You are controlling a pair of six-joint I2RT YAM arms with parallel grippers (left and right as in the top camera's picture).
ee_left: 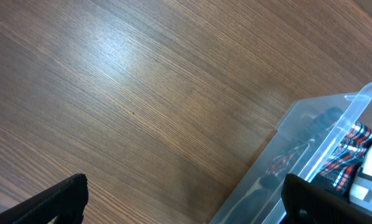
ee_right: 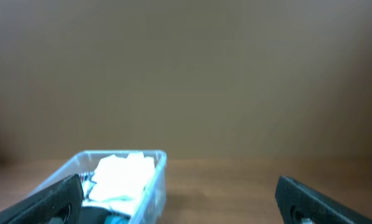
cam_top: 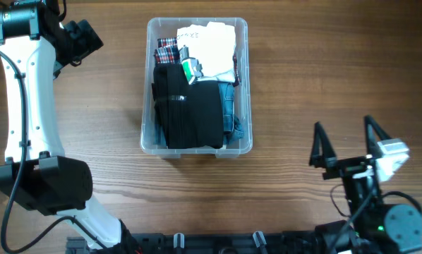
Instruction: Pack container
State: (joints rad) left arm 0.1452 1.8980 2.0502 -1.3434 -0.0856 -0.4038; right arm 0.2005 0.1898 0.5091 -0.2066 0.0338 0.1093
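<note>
Figuring the left gripper (ee_left: 186, 206) was nearer, with the container (cam_top: 154, 29) lying lengthwise front-to-back just to its right, right gripper (cam_top: 343, 130) farther off, both jaws spread and empty.

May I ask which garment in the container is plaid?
The red plaid garment, in the far left corner of the container; the white garment and the black garment are not plaid.

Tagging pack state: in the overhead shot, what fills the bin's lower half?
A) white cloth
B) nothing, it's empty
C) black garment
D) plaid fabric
C: the black garment lies across the lower part of the container, while the white cloth sits at its top end.
</note>
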